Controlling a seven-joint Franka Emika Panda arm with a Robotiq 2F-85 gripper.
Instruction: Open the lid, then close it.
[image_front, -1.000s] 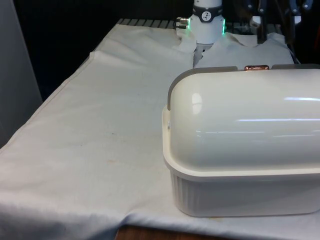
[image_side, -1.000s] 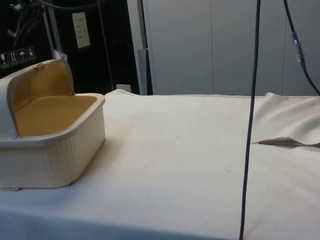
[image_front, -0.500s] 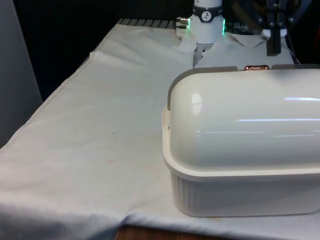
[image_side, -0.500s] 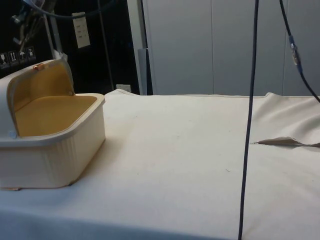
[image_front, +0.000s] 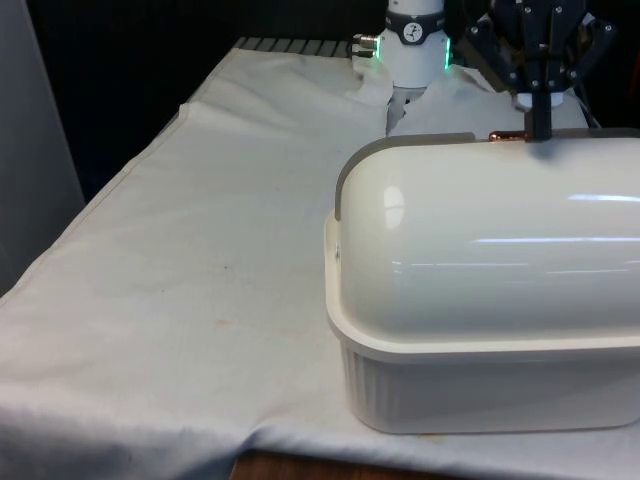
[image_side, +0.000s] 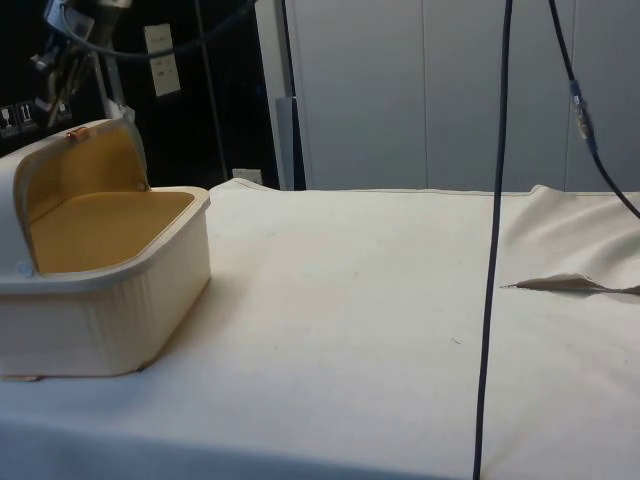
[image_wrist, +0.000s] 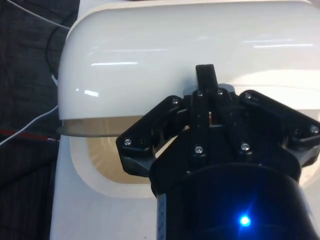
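A cream bread box (image_front: 480, 385) stands on the cloth at the front view's right. Its rounded lid (image_front: 480, 230) is rolled back, and the side view shows the box (image_side: 110, 310) open onto a tan inside. A small copper handle (image_front: 510, 135) sits on the lid's grey far edge. My black gripper (image_front: 540, 128) hangs right beside that handle, its fingers together and holding nothing. The side view has the gripper (image_side: 60, 85) just above the handle (image_side: 75, 132). In the wrist view the gripper (image_wrist: 206, 75) points down at the lid (image_wrist: 175, 45).
The white cloth stretches wide across the front view's left (image_front: 200, 250). A black cable (image_side: 495, 240) hangs down in the side view, and the cloth has a raised fold (image_side: 570, 285) near it. The robot's base (image_front: 415, 40) stands behind the box.
The gripper has come down from above at the front view's right to the lid's far edge beside the copper handle. The lid and box have not moved.
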